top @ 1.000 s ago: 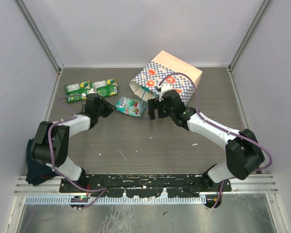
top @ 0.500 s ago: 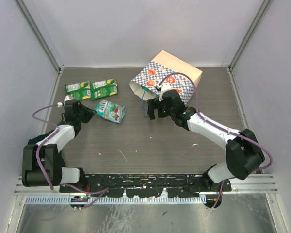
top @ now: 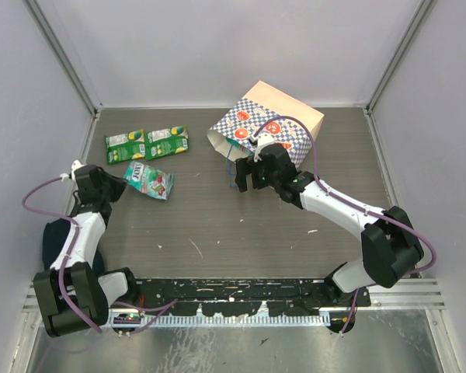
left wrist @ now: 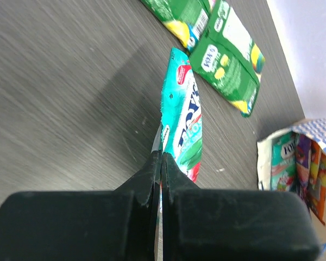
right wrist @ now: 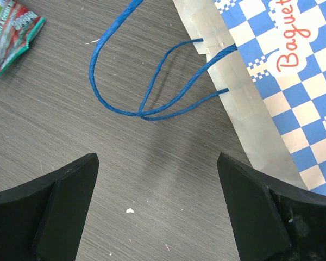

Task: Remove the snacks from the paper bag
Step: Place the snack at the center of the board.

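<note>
The checkered paper bag (top: 283, 124) lies on its side at the back of the table, mouth facing left. Inside the bag (left wrist: 309, 136), the left wrist view shows several snacks (left wrist: 293, 163) standing on edge. Two green snack packets (top: 125, 145) (top: 167, 141) lie flat at the back left. My left gripper (top: 115, 188) (left wrist: 161, 156) is shut on one end of a teal packet (top: 149, 180) (left wrist: 182, 114), just in front of the green ones. My right gripper (top: 245, 176) (right wrist: 157, 163) stands open over bare table by the bag's blue cord handles (right wrist: 146, 103), holding nothing.
A dark blue cloth (top: 53, 237) lies at the table's left edge beside the left arm. Grey walls close in the table at the back and both sides. The bag's mouth (top: 220, 141) sits just behind my right gripper.
My left arm has swung left, carrying the teal packet from near the bag's mouth to just in front of the green packets. The right arm has not moved.
</note>
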Tool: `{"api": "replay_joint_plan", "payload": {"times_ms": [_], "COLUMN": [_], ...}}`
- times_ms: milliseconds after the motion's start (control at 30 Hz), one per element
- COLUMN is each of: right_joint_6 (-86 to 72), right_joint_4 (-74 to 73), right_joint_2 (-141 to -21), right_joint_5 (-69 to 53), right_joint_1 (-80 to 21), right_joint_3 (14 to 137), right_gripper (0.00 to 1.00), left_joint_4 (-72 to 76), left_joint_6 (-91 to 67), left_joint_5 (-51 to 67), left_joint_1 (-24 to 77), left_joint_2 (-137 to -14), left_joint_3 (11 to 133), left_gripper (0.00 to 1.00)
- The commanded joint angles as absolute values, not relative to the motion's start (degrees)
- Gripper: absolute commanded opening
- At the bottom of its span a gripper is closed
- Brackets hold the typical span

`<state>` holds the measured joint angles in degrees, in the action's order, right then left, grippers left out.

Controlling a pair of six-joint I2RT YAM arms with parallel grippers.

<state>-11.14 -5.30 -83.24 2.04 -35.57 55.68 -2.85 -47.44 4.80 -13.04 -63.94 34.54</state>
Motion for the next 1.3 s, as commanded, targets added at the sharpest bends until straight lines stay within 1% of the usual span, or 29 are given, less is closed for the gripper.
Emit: {"api": "replay_joint_plan", "payload": {"times_ms": [0,233,300,500,667,967,1267], "right_joint_6": [-11.97,-12.04,-12.22,-12.48,-12.63,-12.42,-12.47], "right_joint_4": [-2.05,-1.99,-1.78,-1.69,-1.73,-1.98,-1.70], "right_joint_2": [-82.18,-82.07,-82.16,-81.93,-81.61,-82.24,-83.07], "right_joint_5": [1.17,0.94,0.65,0.09,-0.22,0.13,-0.51], "right_joint_1": [-35.75,-35.75,-35.77,-35.76,-35.77,-35.77,-35.77], "right_joint_3": [56.25,56.15,56.02,55.79,55.62,55.96,56.01], "right_gripper": [0.97,0.97,0.97,0.97,0.97,0.97,0.97], "left_joint_4": [-5.22,-5.27,-4.99,-2.40,2.53,7.60,9.93], "left_joint_6": [-44.76,-46.55,-47.97,-52.68,-55.96,-62.23,-65.63], "left_joint_5": [-0.28,-6.81,-8.38,-14.03,-14.45,-11.91,-14.28], "left_joint_1": [-16.31,-19.31,-21.65,-23.64,-23.89,-23.96,-24.18], "left_joint_2": [-59.61,-56.84,-56.74,-57.87,-62.80,-76.60,-81.12], "left_joint_3": [34.64,32.07,31.41,29.53,29.89,33.13,35.25], "left_gripper": [0.00,0.00,0.00,0.00,0.00,0.00,0.00]}}
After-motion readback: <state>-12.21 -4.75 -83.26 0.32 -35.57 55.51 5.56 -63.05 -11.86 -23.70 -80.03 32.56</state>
